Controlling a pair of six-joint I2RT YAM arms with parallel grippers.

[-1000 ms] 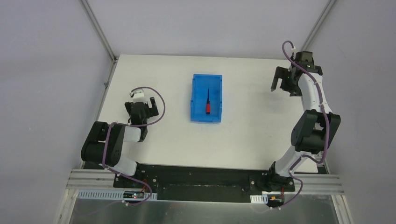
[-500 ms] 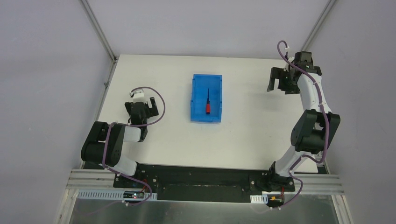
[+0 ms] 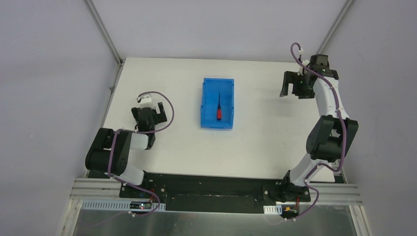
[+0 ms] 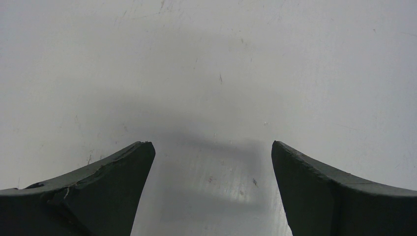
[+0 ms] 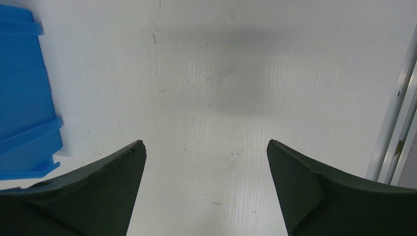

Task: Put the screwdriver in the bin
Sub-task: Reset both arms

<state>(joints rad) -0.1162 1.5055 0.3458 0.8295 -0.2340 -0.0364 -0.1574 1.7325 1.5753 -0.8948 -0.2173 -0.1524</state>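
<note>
Starting at the left side, the left gripper (image 3: 149, 117), black plastic on a folded arm, sits at about 9 o'clock on the white table (image 3: 255, 142). Its wrist view shows two dark, curved fingers (image 4: 113, 177) spread wide, with only scuffed, faintly glossy tabletop between them. Farther in, near the middle, the rectangular translucent blue plastic bin (image 3: 203, 105) lies with its long side running 12 to 6. The small screwdriver with a red handle and thin black shaft (image 3: 219, 109) lies flat on the bin's floor, handle toward 6, tip toward 12. Farthest, at about 2 o'clock, the right gripper (image 3: 291, 90) hangs above the table, its matte fingers (image 5: 314, 191) parted and empty. Its wrist camera catches the bin's stepped blue wall at 9 o'clock and a metal rail (image 5: 401, 123) at 3 o'clock; the screwdriver shows only from overhead.
</note>
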